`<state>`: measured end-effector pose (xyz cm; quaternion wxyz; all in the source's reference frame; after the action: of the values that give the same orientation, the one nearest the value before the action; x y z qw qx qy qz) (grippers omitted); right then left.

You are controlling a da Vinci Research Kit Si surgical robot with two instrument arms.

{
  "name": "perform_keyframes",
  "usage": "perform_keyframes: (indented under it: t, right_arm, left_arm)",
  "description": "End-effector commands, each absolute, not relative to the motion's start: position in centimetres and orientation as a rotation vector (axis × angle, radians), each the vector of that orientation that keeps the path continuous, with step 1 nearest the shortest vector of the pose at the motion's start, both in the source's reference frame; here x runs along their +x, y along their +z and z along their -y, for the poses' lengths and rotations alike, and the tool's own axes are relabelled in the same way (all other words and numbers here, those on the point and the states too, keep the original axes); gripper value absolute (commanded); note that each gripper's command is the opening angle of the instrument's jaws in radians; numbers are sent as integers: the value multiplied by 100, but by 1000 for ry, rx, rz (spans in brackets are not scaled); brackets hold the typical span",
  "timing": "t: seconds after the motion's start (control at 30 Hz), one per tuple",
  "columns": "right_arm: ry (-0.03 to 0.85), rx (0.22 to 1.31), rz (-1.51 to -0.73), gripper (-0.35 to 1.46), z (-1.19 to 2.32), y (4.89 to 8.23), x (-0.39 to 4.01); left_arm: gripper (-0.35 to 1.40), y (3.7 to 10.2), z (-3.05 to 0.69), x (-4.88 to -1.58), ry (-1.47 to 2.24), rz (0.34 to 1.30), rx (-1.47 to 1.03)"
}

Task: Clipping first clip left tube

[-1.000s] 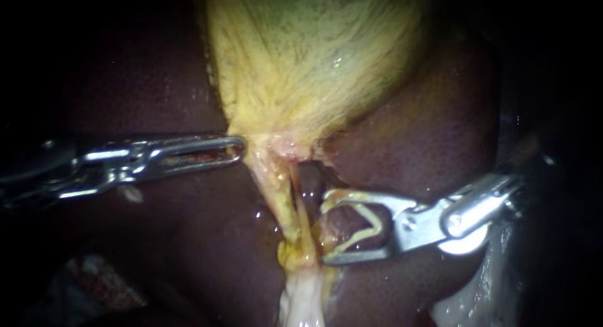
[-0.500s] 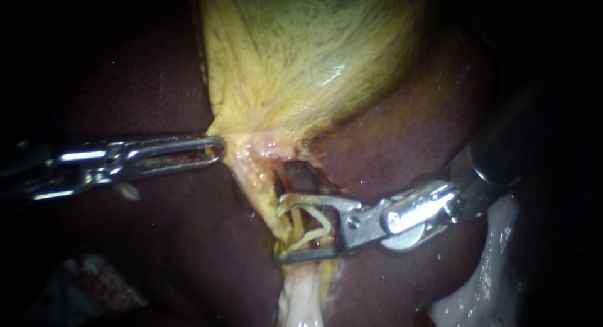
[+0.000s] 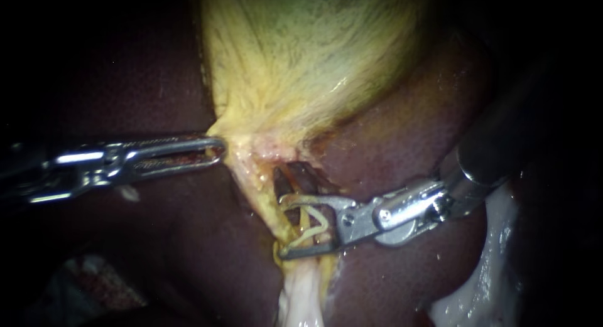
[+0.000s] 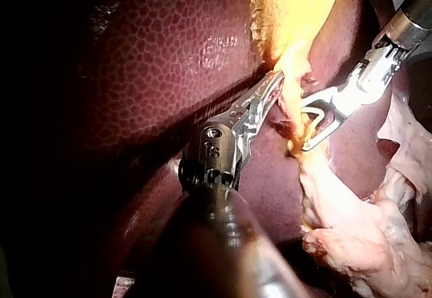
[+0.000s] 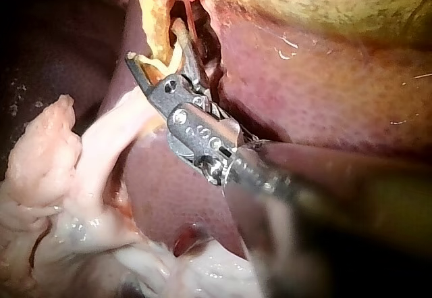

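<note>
The gallbladder (image 3: 301, 63) is gripped at its lower edge by the left tool (image 3: 210, 150) (jaws clenched on it). A clip (image 3: 317, 226) is held between the parted jaws of the right tool (image 3: 284, 228), set astride the tube (image 3: 301, 221) below the gallbladder.

The gallbladder (image 3: 301, 57) runs past the top edge; the shaft of the left instrument (image 3: 215, 149) fades into darkness.
</note>
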<state>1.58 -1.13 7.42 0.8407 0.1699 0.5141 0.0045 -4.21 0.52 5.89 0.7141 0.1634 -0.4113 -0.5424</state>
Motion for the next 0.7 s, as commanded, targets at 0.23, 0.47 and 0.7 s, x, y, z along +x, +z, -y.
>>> perform_keyframes:
  t: [0.23, 0.47, 0.7]
  right_arm:
    - [-26, 393, -1099, 57, 131, 744, 171]
    - [-71, 418, -1110, 55, 132, 744, 182]
    - [-78, 422, -1103, 33, 131, 748, 180]
  left_arm:
    - [-35, 597, -59, -439, -1202, 919, 370]
    - [-35, 600, -61, -443, -1201, 919, 372]
    - [-35, 601, -60, -446, -1201, 920, 373]
